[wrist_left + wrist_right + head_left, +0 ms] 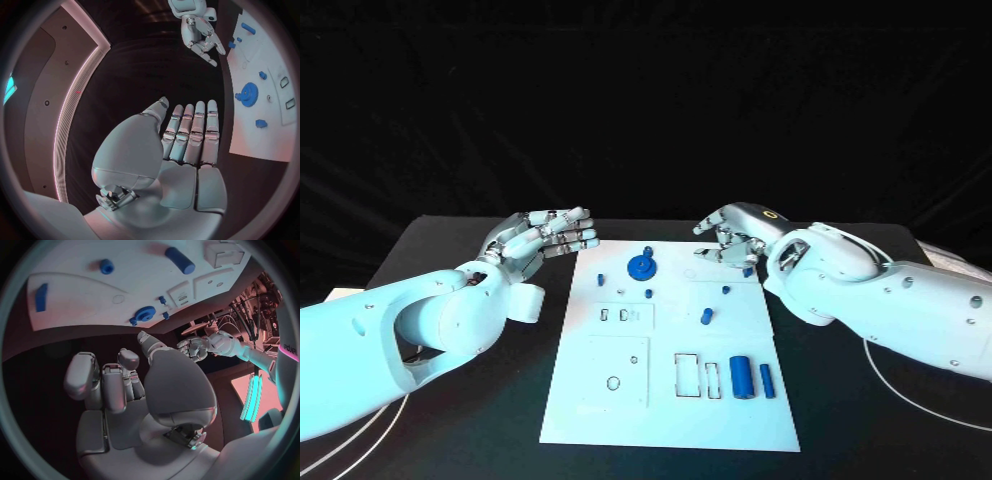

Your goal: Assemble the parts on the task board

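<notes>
Head view shows the flat white rectangular task board (589, 400) in the middle of the black table (444, 240), with small blue plastic parts scattered on it: a blue toothed gear (643, 267) at the far end, two blue cylinders (741, 377) lying near the right edge. Most slots look unfilled, so assembly seems barely begun. The left hand (545, 236) hovers left of the board, fingers straight and holding nothing; the right hand (733, 238) hangs over the far right corner, fingers curled, seemingly empty.
</notes>
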`<state>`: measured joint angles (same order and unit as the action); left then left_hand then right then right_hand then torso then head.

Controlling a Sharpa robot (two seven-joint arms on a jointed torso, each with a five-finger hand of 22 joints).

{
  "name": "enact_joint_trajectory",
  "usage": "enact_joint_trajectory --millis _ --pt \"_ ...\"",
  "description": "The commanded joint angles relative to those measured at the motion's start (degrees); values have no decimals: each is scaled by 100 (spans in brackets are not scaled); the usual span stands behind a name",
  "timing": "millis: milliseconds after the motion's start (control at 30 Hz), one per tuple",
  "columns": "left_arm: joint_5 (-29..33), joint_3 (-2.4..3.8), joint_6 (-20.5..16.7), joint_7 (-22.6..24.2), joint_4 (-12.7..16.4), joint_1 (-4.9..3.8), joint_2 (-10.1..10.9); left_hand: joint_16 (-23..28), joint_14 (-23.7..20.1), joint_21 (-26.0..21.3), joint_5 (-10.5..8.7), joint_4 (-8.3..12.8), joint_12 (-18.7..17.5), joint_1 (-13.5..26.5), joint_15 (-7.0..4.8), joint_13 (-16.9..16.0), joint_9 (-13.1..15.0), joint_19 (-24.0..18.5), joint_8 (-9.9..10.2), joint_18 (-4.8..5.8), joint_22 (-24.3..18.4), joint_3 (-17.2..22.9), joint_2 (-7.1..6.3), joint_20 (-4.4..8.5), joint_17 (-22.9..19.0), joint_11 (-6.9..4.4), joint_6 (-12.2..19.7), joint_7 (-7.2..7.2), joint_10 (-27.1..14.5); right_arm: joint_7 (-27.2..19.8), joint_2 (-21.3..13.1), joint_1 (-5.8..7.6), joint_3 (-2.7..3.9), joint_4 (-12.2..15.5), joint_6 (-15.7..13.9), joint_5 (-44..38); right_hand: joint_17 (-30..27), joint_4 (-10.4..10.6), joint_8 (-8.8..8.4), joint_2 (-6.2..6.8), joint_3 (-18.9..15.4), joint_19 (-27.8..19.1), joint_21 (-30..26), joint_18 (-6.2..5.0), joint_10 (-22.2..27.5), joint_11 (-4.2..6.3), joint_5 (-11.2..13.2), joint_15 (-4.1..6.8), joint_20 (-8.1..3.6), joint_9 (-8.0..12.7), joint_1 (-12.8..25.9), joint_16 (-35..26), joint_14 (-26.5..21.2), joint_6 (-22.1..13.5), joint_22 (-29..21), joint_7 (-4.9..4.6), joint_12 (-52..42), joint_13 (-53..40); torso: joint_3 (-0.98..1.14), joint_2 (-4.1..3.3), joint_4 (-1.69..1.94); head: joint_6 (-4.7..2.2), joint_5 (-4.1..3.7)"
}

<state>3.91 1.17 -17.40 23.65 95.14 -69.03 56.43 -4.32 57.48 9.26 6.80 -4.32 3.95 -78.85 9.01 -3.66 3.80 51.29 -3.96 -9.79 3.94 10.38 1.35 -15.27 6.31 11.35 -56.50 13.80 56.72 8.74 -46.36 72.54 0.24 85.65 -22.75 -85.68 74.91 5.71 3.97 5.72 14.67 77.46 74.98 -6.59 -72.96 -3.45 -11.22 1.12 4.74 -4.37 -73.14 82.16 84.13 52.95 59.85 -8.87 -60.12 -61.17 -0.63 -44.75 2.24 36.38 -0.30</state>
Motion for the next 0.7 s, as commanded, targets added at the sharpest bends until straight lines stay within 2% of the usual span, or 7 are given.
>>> enact_joint_trajectory --millis 33,167,333,367,500,533,700 --pt "4 4 102 34 16 -7 -8 -24 1 -12 22 5 -10 22 4 -5 -1 -24 19 -70 2 29 -31 3 -9 -25 19 -2 -18 -731 -268 23 -5 -8 181 910 217 -63 10 8 1 23 33 82 -28 -1 -46 -4 8 -3 -99 41 346 39 13 9 -10 5 41 22 -74 -21 7" --pt "4 3 116 30 6 -6 -22 -24 1 -12 22 5 -10 22 4 -5 -1 -24 19 -70 2 29 -31 3 -9 -25 19 -2 -18 -974 -492 25 -12 -168 352 1070 215 -106 0 36 -10 18 32 82 0 -3 -67 -6 8 0 -157 39 344 36 10 7 27 32 74 28 -99 -23 7" --pt "4 1 132 27 -12 -4 -42 -24 1 -12 22 5 -10 22 4 -5 -1 -24 19 -70 2 29 -31 3 -9 -25 19 -2 -18 -1154 -627 -37 -28 -434 472 1142 228 -145 -5 48 -13 20 40 85 10 -2 -90 -6 8 1 -216 46 345 39 26 7 40 39 109 30 -118 -15 -40" --pt "4 1 134 27 -15 -4 -45 -24 1 -12 22 5 -10 22 4 -5 -1 -24 19 -70 2 29 -31 3 -9 -25 19 -2 -18 -1176 -635 -60 -30 -482 485 1147 231 -150 -5 49 -13 20 40 85 11 -2 -92 -6 8 2 -223 48 346 39 27 7 42 40 103 29 -113 -18 -61" --pt "5 1 139 28 -28 -2 -57 -28 6 -10 22 7 -8 22 2 -6 0 -22 17 -71 3 32 -31 3 -9 -27 16 -4 -14 -1261 -619 -148 -35 -644 528 1163 232 -160 -6 52 -13 18 39 84 12 -2 -95 -5 8 2 -239 48 346 39 24 7 45 41 105 29 -109 -16 -67" --pt "5 0 140 28 -31 -2 -60 -28 6 -10 22 7 -8 22 2 -6 0 -22 17 -71 3 32 -31 3 -9 -27 16 -4 -14 -1284 -608 -168 -36 -680 544 1171 232 -160 -6 52 -13 18 39 84 12 -2 -95 -5 8 2 -239 48 346 39 24 7 45 41 112 28 -110 -20 -64" --pt "5 -1 145 26 -49 0 -78 -28 6 -10 22 7 -8 22 2 -6 0 -22 17 -71 3 32 -31 3 -9 -27 16 -4 -14 -1342 -553 -258 -38 -818 623 1210 240 -175 -10 65 -20 16 38 84 21 -3 -93 -6 8 4 -256 53 347 35 23 5 58 50 100 27 -98 -8 -68"
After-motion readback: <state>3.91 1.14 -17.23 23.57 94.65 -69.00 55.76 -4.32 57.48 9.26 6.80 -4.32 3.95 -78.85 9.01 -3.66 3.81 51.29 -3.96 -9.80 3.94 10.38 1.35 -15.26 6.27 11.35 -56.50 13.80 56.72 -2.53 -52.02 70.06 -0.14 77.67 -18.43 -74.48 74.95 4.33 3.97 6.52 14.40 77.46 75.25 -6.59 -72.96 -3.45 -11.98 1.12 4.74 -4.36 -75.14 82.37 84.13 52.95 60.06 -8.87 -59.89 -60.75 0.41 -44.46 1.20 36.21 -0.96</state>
